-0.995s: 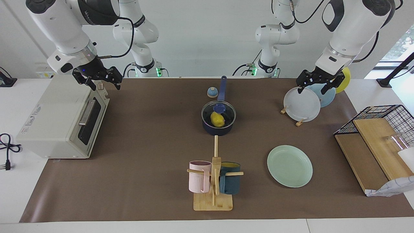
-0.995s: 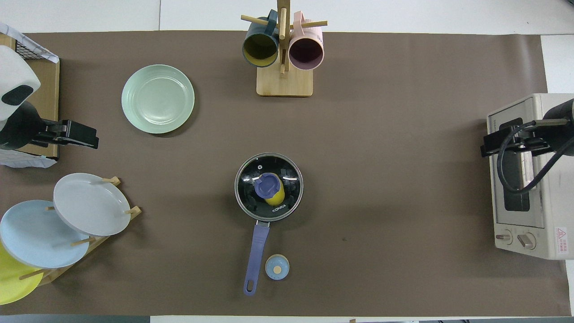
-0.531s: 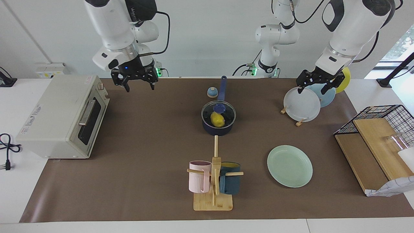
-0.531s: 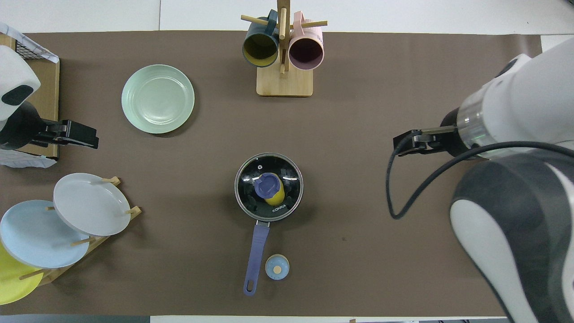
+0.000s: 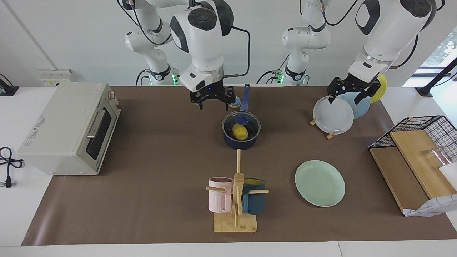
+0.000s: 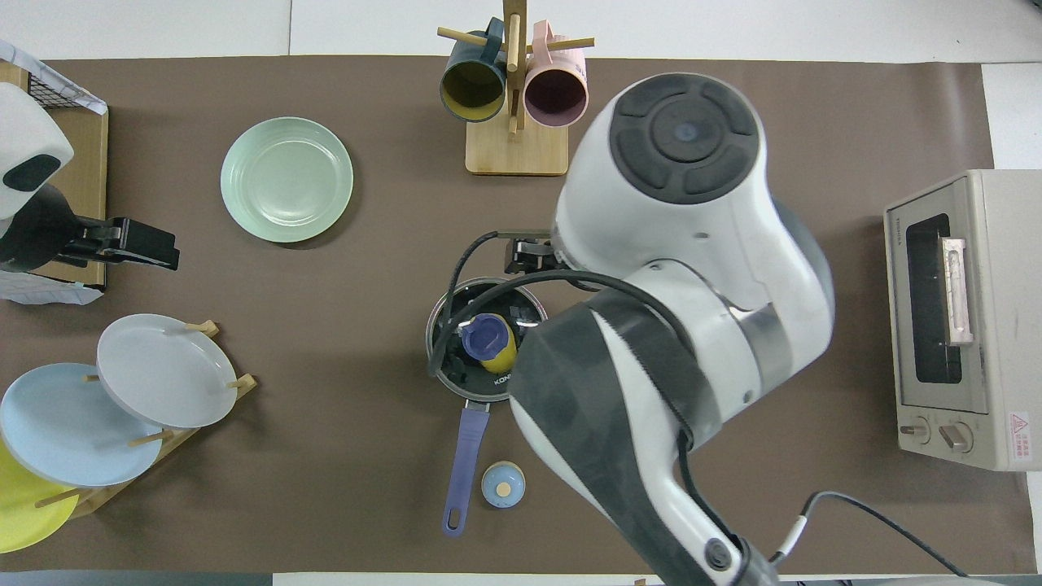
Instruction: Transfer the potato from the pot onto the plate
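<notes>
The counter (image 5: 160,160) is spread with brown paper. At the facing view's centre stands the pot (image 5: 241,141), a glass lid (image 5: 250,123) on it, its handle pointing up the frame toward the robots. The plate (image 5: 320,182) lies lower right of the pot. The potato (image 5: 240,131) is seen through the lid, inside the pot. The right tool (image 5: 213,101) is held up and left of the pot, fingers spread and pointing down, nothing grasped; the potato lies down and right of it. It is judged the nearer arm. The left tool (image 5: 349,93) waits over the racked plates at upper right, released.
</notes>
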Motion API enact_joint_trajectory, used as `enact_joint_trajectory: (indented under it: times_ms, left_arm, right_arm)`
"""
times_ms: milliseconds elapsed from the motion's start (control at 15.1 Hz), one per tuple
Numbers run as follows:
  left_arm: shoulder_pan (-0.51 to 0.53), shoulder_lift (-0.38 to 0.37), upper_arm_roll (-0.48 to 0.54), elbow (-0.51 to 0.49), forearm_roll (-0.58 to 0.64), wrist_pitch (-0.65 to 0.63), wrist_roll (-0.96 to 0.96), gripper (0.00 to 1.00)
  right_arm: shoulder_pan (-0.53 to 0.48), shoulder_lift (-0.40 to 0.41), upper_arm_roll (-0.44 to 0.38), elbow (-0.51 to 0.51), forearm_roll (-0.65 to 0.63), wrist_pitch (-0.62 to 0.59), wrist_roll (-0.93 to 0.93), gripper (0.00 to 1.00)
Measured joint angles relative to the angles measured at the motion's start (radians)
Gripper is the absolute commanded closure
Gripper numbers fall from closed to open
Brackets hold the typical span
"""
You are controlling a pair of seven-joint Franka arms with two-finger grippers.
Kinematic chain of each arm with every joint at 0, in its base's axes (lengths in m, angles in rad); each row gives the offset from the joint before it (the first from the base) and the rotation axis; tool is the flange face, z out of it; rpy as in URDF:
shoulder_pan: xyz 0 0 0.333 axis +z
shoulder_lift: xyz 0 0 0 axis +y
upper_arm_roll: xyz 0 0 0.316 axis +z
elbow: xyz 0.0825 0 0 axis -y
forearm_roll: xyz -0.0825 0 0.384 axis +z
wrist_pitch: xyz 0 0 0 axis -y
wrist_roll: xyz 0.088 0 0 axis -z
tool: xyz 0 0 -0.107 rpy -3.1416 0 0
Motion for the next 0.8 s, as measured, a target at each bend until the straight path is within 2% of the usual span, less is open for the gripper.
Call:
enact_joint_trajectory:
  times_ms: [199, 398, 796]
  left_arm:
    - [0.000, 0.000, 0.000, 0.000, 0.000, 0.000, 0.000, 0.00]
    - [0.000, 0.000, 0.000, 0.000, 0.000, 0.000, 0.000, 0.00]
    - [0.000, 0.000, 0.000, 0.000, 0.000, 0.000, 0.000, 0.00]
  right_arm:
    - [0.060, 0.051, -0.001, 0.030, -0.016, 0.059, 0.062, 0.00]
    - [0.138, 0.100, 0.000, 0.027, -0.096, 0.084, 0.121, 0.00]
    - [0.178, 0.140, -0.001, -0.054, -0.115, 0.200, 0.152, 0.00]
